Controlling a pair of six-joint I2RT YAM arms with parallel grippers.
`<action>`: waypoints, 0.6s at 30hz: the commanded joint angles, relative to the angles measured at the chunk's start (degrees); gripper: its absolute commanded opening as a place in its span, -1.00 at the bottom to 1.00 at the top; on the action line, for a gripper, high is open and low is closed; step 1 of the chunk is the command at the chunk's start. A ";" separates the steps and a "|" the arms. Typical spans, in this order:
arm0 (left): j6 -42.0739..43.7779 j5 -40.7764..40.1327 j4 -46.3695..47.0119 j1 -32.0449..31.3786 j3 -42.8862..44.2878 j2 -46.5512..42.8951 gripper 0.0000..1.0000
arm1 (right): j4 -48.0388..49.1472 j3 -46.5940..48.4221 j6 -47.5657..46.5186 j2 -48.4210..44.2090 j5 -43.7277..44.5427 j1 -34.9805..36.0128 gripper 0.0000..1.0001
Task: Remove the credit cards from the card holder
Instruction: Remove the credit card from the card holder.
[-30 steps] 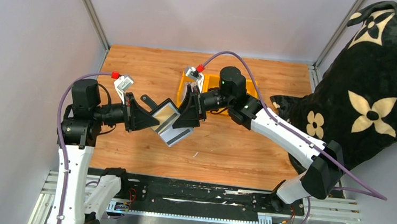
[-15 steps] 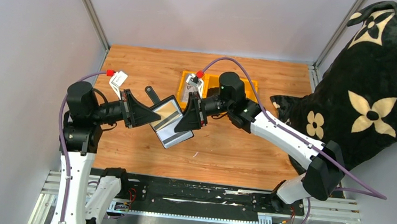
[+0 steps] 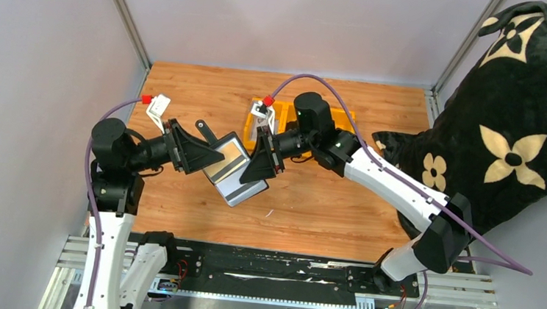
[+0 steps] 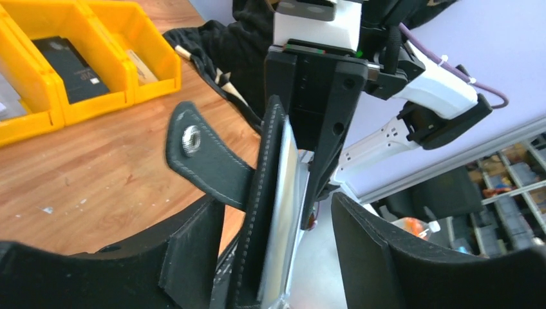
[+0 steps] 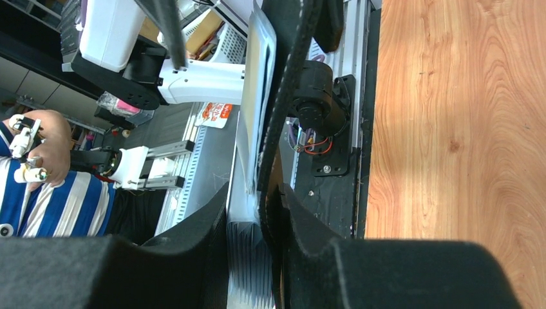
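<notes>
The black card holder (image 3: 238,172) hangs above the table between both arms, its strap tab (image 3: 205,129) sticking up to the left. My right gripper (image 3: 255,166) is shut on its right end. In the right wrist view the fingers (image 5: 193,257) clamp the black cover (image 5: 283,96) and a pale credit card (image 5: 257,84) edge-on. My left gripper (image 3: 208,157) stands open around the other end. In the left wrist view the card holder (image 4: 261,193) and pale credit cards (image 4: 284,212) stand edge-on between the spread fingers (image 4: 386,251), with a gap on the right side.
Yellow bins (image 3: 341,119) sit at the back of the wooden table (image 3: 326,203), behind the right arm; one holds a chunky black item (image 4: 67,61). A black blanket with cream flowers (image 3: 507,143) bulges in at the right edge.
My right gripper closed on the holder. My left gripper then opened and let go of it. The holder drifted slightly toward the near edge.
</notes>
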 commanded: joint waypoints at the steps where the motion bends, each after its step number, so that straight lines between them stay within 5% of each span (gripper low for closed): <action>1: -5.23 -0.20 5.32 0.22 -2.92 -0.57 0.28 | -2.34 4.22 -1.89 0.74 -0.46 1.26 -1.00; 7: -10.58 0.74 10.96 0.14 -5.26 -1.55 -0.01 | -4.20 7.75 -2.95 2.49 -0.83 1.75 -1.00; 16: -16.36 2.10 17.57 0.14 -6.25 -1.54 -0.79 | -6.24 10.29 -5.87 4.63 -2.46 1.76 -1.00; 18: -16.98 1.56 18.81 0.13 -6.43 -1.55 -0.95 | -6.30 10.43 -6.18 5.21 -2.58 1.56 -0.86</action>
